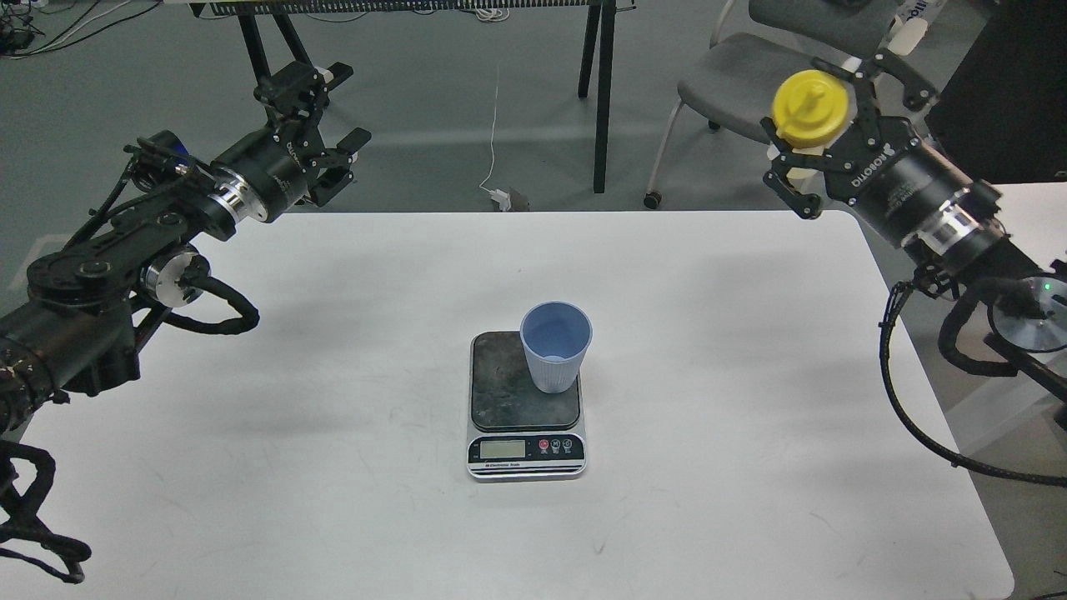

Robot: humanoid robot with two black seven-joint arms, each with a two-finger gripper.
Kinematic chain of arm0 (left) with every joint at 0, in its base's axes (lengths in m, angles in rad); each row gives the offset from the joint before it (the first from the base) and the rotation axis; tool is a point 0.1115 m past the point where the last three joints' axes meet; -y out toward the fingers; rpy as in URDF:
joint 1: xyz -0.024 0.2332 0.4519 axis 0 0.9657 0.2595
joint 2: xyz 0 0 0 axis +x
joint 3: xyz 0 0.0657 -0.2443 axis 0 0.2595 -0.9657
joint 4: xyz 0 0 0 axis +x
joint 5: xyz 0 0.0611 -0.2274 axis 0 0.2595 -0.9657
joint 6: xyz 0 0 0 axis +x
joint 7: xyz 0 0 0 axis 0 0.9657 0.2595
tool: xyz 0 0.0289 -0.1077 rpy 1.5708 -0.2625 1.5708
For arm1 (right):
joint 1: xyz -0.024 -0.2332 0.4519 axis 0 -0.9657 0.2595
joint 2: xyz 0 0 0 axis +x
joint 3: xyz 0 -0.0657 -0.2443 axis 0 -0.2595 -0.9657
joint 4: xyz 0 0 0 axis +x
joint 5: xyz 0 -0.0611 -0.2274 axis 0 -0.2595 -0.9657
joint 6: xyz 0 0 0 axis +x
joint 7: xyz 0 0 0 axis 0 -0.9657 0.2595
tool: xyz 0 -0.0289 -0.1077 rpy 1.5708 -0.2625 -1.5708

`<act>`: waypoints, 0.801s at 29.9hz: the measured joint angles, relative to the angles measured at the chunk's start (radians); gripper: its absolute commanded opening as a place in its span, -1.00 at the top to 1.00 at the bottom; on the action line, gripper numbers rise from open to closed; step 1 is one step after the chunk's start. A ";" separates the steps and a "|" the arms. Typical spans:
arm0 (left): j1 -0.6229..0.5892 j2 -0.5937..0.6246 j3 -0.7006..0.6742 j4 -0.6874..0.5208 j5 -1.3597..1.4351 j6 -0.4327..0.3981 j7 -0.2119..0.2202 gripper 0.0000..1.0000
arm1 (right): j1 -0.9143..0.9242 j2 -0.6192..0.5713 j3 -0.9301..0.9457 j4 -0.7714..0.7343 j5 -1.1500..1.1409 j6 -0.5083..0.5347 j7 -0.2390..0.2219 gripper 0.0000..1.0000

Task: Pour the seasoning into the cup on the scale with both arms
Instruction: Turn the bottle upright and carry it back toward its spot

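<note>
The light blue ribbed cup (556,348) stands upright on the right side of the scale's dark plate (508,392), mid-table. The scale's silver front with display (525,450) faces me. My right gripper (821,125) is shut on the yellow seasoning bottle (810,108), held high beyond the table's far right corner, far from the cup. I see the bottle's domed cap end-on; its body is hidden behind the cap. My left gripper (338,112) is open and empty above the table's far left edge.
The white table (333,417) carries only the scale and cup. A grey chair (750,83) and black stand legs (602,92) are behind the far edge. A dark cabinet (1009,92) is at the far right. Loose cables hang by my right arm (904,400).
</note>
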 measured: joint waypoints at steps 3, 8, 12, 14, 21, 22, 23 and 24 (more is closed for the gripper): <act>0.000 0.007 0.000 0.000 0.000 0.000 0.000 -0.74 | -0.157 0.005 0.108 0.033 0.025 0.000 0.020 0.22; -0.001 0.008 0.001 0.000 0.001 0.000 0.000 -0.74 | -0.365 0.014 0.223 0.115 0.054 0.001 0.099 0.22; -0.001 0.004 0.004 0.000 0.002 0.000 0.000 -0.74 | -0.454 0.049 0.253 0.156 0.063 0.001 0.173 0.21; -0.001 0.002 0.005 0.000 0.004 0.000 0.000 -0.74 | -0.476 0.085 0.257 0.156 0.064 0.001 0.192 0.19; -0.001 0.001 0.008 0.000 0.006 0.000 0.000 -0.74 | -0.503 0.209 0.279 0.095 0.064 0.001 0.226 0.16; -0.001 0.001 0.008 0.000 0.007 0.000 0.000 -0.74 | -0.503 0.232 0.285 0.080 0.064 0.001 0.227 0.16; -0.001 0.001 0.008 0.000 0.007 0.000 0.000 -0.74 | -0.503 0.253 0.291 0.063 0.063 0.001 0.228 0.16; -0.001 0.002 0.009 0.000 0.007 0.000 0.000 -0.74 | -0.503 0.269 0.294 0.048 0.063 0.001 0.228 0.17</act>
